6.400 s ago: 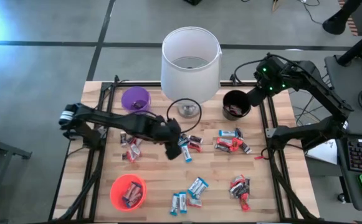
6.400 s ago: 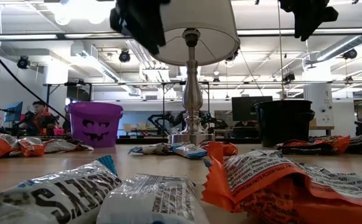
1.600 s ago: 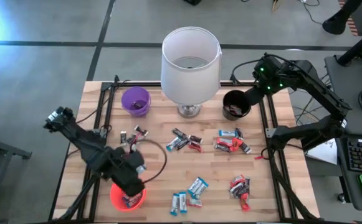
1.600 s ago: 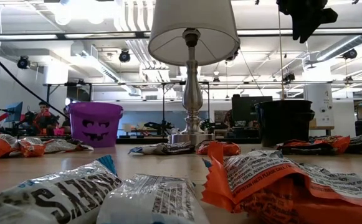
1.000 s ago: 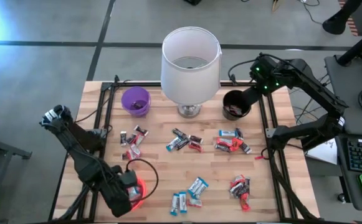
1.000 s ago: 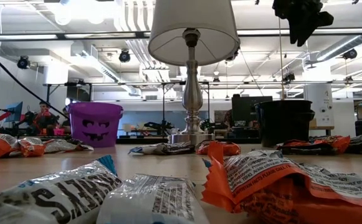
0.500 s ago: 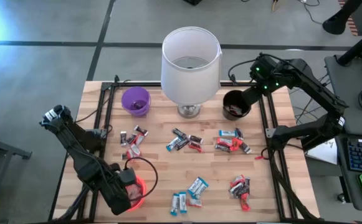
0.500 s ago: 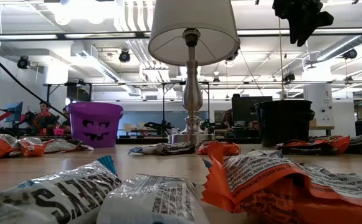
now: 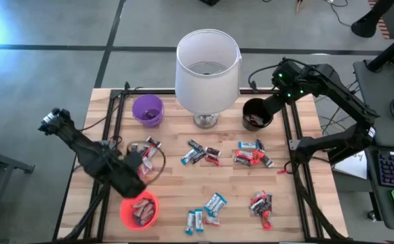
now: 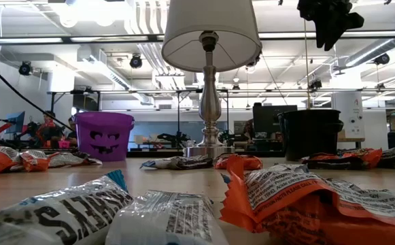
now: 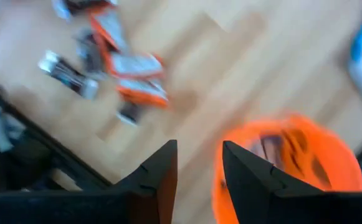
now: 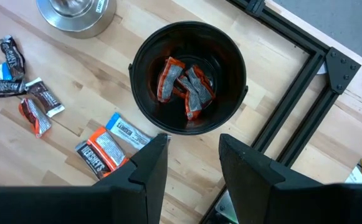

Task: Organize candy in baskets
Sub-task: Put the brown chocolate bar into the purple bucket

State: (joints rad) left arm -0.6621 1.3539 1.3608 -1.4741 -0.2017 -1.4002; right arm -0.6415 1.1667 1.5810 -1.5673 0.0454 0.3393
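Three small round baskets already hold some candy, so I judge the sort part done. Landmark: the white-shaded lamp on a metal base (image 9: 207,68) at the far middle of the wooden table (image 9: 305,210). Nearest, well in front-left of the lamp: the orange-red plastic bowl (image 9: 139,210) with a few wrapped bars in it. My left gripper (image 9: 133,177) hangs just beyond this bowl, lampward side, fingers (image 11: 161,177) apart and empty. Loose shiny wrapped mini bars left: a blue-and-white cluster (image 9: 203,211) in front of the lamp at the near edge, a red pile (image 9: 262,204) front-right, a dark and red bunch (image 9: 144,152) front-left, more (image 9: 200,153) just before the lamp base, a mixed group (image 9: 252,155) right of that. Purple cup (image 9: 147,110) sits just left of the lamp, contents too dark to tell. Black round bucket (image 12: 189,77) sits just right of it, several orange wrappers inside; my right gripper (image 12: 190,163) hovers above it, jaws apart, empty. Judgement: lamp crowds reaches to either far cup.
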